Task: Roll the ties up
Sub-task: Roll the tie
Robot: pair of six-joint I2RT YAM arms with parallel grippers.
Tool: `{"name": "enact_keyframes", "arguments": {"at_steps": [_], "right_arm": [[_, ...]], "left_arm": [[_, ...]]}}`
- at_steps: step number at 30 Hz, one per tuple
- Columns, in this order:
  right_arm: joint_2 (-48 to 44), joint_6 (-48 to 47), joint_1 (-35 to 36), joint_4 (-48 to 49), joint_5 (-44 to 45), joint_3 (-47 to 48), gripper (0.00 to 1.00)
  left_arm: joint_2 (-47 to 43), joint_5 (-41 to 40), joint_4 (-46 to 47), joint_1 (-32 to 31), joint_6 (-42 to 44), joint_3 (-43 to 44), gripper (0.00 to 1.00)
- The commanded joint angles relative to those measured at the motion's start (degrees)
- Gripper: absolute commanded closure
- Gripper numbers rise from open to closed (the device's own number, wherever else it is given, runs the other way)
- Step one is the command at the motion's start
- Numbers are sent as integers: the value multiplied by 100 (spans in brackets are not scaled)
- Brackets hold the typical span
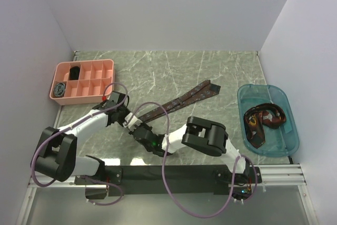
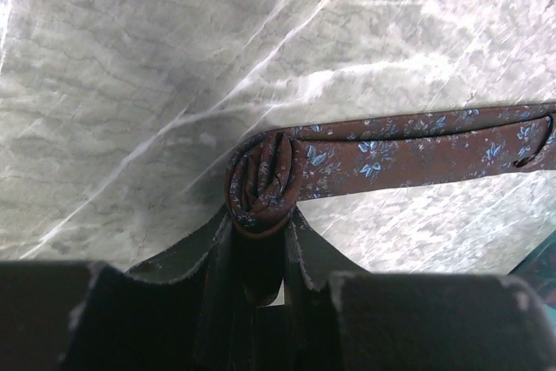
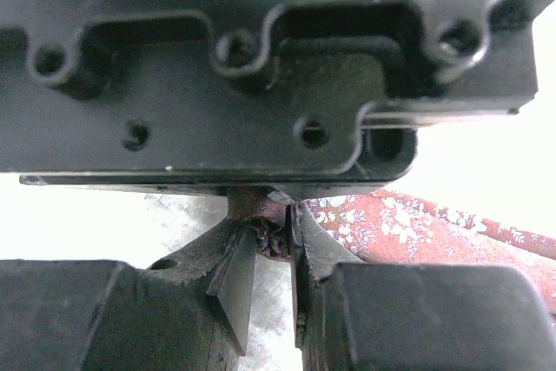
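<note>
Left pincer (image 2: 259, 228), right pincer (image 3: 274, 236) nip tie (image 2: 417, 149) coil | pink tray (image 1: 108, 69), blue bin (image 1: 279, 140) apart

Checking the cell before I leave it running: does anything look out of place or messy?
Nothing looks spilled or damaged. The brown tie lies diagonally across the table, its near end coiled in the left gripper. Only oddity: the ties in the blue bin are a tangled heap, though inside it.
</note>
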Motion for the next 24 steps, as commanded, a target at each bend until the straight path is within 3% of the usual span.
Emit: {"name": "enact_keyframes", "arguments": {"at_steps": [1,4,8,15,19,22,24], "right_arm": [[360,251,-132,-976,-316,-166,100],[237,715,-202,-1099,-596,-263,100],[184,1428,-316,-1459,-974,-281,100],[-211,2491,-746,-1513,-1493,-781,100],[-335,2879,-914,-1477,-1564,-984,100],[-353,3108,-993,-1530,-1573,-1045,100],[-440,3388,-1141,-1478,-1642,-1202,100]], "left_arm": [[72,-82,-10,32,-55,153,99],[19,-11,-1,32,-90,205,97],[-95,-11,-28,32,-134,302,84],[-280,-108,-37,268,-204,530,68],[-332,-125,-10,471,-239,723,55],[-271,-117,-19,568,-231,978,38],[-262,-125,-1,586,-213,1127,36]]}}
